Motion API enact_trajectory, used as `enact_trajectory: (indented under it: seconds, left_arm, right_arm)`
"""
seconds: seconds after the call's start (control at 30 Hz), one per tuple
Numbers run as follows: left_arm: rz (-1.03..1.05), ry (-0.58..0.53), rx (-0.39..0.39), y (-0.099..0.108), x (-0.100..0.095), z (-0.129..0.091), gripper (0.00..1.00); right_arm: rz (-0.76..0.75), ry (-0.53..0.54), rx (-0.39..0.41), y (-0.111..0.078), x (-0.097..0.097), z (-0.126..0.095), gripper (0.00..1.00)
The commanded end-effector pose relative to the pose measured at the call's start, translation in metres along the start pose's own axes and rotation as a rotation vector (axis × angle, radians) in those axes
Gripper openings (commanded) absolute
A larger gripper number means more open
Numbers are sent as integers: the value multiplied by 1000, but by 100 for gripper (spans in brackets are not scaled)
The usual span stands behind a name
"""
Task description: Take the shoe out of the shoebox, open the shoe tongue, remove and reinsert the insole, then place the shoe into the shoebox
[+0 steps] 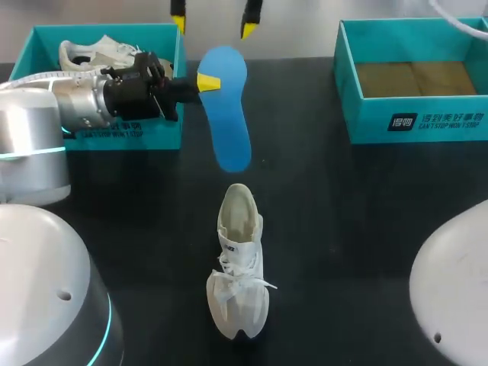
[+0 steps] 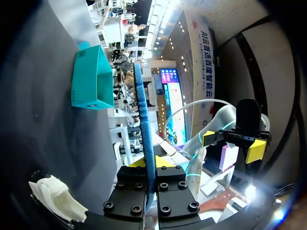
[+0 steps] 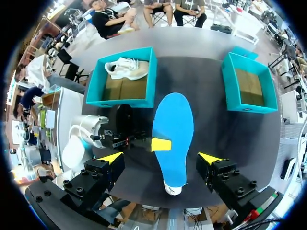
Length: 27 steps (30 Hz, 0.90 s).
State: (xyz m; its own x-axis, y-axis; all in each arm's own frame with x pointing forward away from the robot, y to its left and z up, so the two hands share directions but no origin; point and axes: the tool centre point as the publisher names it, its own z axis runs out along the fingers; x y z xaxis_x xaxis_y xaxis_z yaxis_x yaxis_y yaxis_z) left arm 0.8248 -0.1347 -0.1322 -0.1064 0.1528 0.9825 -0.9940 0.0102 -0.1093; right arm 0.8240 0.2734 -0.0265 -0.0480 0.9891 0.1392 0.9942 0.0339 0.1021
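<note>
A blue insole (image 1: 229, 114) hangs in the air above the black table, and my left gripper (image 1: 207, 81) is shut on its side edge. In the left wrist view the insole (image 2: 144, 124) stands edge-on between that gripper's (image 2: 151, 165) fingers. The white shoe (image 1: 238, 263) lies on the table nearer the front, its opening toward the insole. My right gripper (image 1: 213, 24) hovers open high above the insole, holding nothing. From the right wrist view, the insole (image 3: 173, 129) lies under my right gripper (image 3: 161, 158) and hides most of the shoe (image 3: 172, 189).
A teal shoebox (image 1: 164, 114) at the back left holds a second white shoe (image 1: 95, 52). Another teal shoebox (image 1: 412, 118) stands at the back right with only its brown floor showing. My left arm (image 1: 69, 103) stretches across in front of the left box.
</note>
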Motion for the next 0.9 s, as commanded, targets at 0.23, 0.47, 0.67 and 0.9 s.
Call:
enact_trajectory:
  seconds: [0.23, 0.47, 0.67, 0.9]
  left_arm:
    - [0, -2, -2, 0, 0, -1, 0]
    - [0, -2, -2, 0, 0, -1, 0]
    - [0, -2, -2, 0, 0, -1, 0]
    - [0, -2, -2, 0, 0, -1, 0]
  right_arm:
    - [79, 59, 4, 6, -13, -13, 100]
    - [122, 305, 21, 8, -28, -16, 100]
    - [154, 516, 17, 7, -38, -9, 100]
    - [196, 746, 20, 9, -46, -3, 100]
